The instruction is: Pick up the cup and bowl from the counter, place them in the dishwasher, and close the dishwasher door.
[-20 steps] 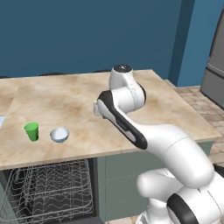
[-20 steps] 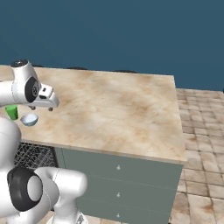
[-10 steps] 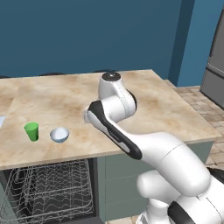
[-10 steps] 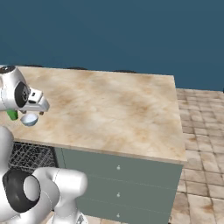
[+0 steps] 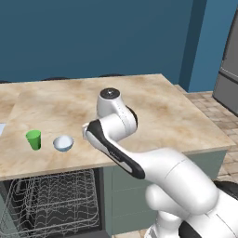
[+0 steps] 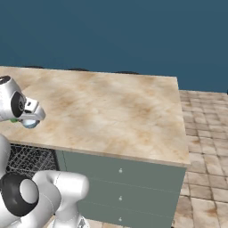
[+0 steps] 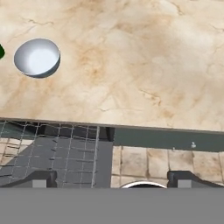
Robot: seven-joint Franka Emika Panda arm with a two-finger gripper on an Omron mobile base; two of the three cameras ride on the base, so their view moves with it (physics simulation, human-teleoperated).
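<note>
Gripper (image 7: 111, 179) fully open, nothing held, nothing between the two dark finger tips (image 7: 37, 178) seen low in the hand view. Hung above the front edge of the counter (image 7: 131, 65), camera aimed down past that edge.

Bowl (image 7: 37, 57) seen up and to the left of the gripper in the hand view, upright on the counter, well apart from the fingers. Same bowl (image 5: 62, 143) in the left base view sat just left of the arm's wrist, near but not touching. In the right base view bowl (image 6: 29, 123) mostly hidden behind the wrist, a pale sliver showing underneath.

Cup (image 5: 33, 139) stood upright on the counter just beyond the bowl, further from the gripper, a small gap between the two. In the hand view a dark green sliver of cup (image 7: 1, 51) at the left edge, next to the bowl.

Dishwasher (image 5: 51, 202) sat open below the counter edge, under and left of the gripper, with wire rack (image 5: 46, 195) in view. Rack (image 7: 52, 151) also seen through the hand view, below the counter edge, left of the fingers. Door position: could not tell.

Cabinet front (image 6: 120, 187) with drawers below the counter, right of the dishwasher.
</note>
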